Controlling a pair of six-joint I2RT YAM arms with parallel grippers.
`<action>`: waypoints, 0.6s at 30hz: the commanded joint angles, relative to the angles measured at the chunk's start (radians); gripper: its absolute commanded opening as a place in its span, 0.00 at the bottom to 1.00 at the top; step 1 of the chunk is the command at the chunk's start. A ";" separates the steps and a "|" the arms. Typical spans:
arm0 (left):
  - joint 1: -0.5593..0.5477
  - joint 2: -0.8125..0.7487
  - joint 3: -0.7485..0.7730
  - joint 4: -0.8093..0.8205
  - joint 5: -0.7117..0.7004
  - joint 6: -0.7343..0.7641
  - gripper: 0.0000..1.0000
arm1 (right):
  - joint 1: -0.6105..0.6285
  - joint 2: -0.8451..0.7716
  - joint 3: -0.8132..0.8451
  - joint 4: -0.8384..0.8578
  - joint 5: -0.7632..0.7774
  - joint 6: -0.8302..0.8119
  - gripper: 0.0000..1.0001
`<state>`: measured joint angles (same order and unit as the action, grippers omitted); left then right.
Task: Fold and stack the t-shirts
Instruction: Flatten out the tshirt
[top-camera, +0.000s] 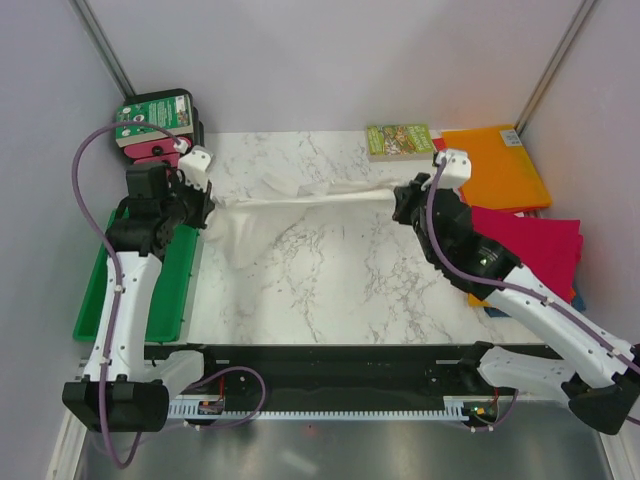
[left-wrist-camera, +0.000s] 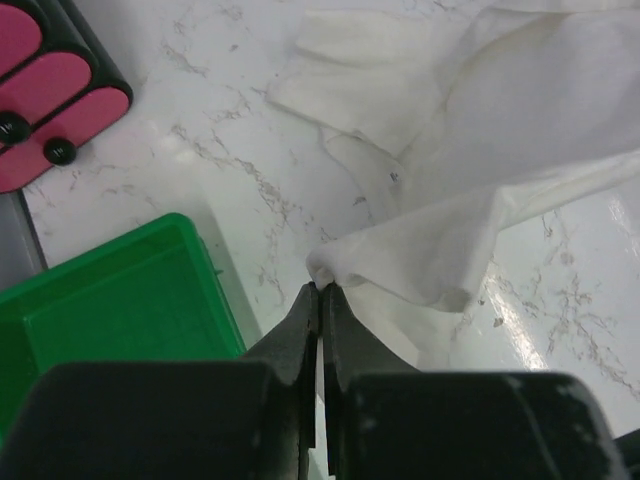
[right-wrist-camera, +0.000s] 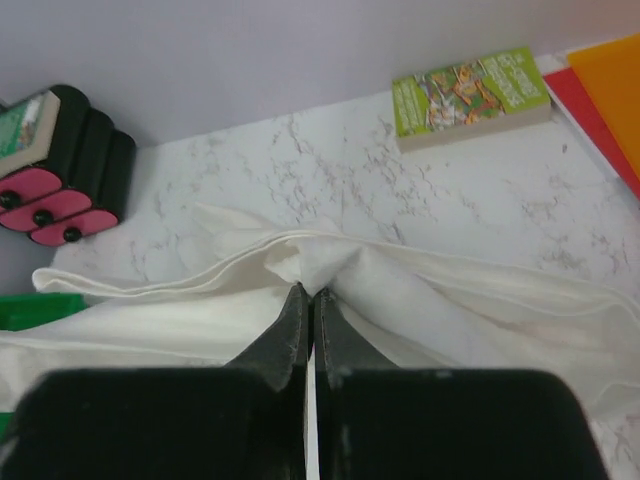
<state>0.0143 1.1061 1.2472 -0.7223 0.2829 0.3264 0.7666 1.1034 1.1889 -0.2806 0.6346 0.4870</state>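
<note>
The white t-shirt (top-camera: 300, 205) is stretched across the far half of the marble worktop (top-camera: 330, 290), running from about 9 o'clock to 3 o'clock in the top view. Its upper edge is pulled into a narrow, nearly straight band between the two arms. The looser cloth sags toward the left end and spreads in wrinkled folds on the marble there.

The left pincer (left-wrist-camera: 321, 288) is closed tight on a bunched corner of the shirt, its tips pressed together with the cloth puckered just beyond them. The right pincer (right-wrist-camera: 308, 292) is also clamped on the shirt, gripping a gathered ridge of cloth at the other end, with creases fanning out to either side.

At about 2 o'clock lies the orange t-shirt (top-camera: 500, 165), folded flat. The magenta t-shirt (top-camera: 535, 250) lies just nearer, at 3 o'clock, partly hidden by the right arm.

A green-covered book (top-camera: 399, 140) lies at 1 o'clock, just beside the orange t-shirt. A green tray (top-camera: 165, 300) sits along the left edge at 8 o'clock, and a black-and-pink case (top-camera: 155, 125) stands in the far corner at 10 o'clock.
</note>
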 joint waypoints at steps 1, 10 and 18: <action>0.019 -0.020 -0.164 -0.065 0.007 0.011 0.02 | 0.006 -0.060 -0.292 -0.152 0.019 0.119 0.00; 0.019 -0.006 -0.318 -0.008 -0.036 0.056 0.02 | 0.013 -0.139 -0.450 -0.183 0.034 0.188 0.49; 0.019 0.044 -0.290 -0.003 -0.027 0.053 0.02 | 0.022 0.007 -0.390 -0.149 -0.039 0.093 0.65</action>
<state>0.0288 1.1378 0.9211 -0.7650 0.2699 0.3424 0.7815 1.0458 0.7658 -0.4526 0.6170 0.6331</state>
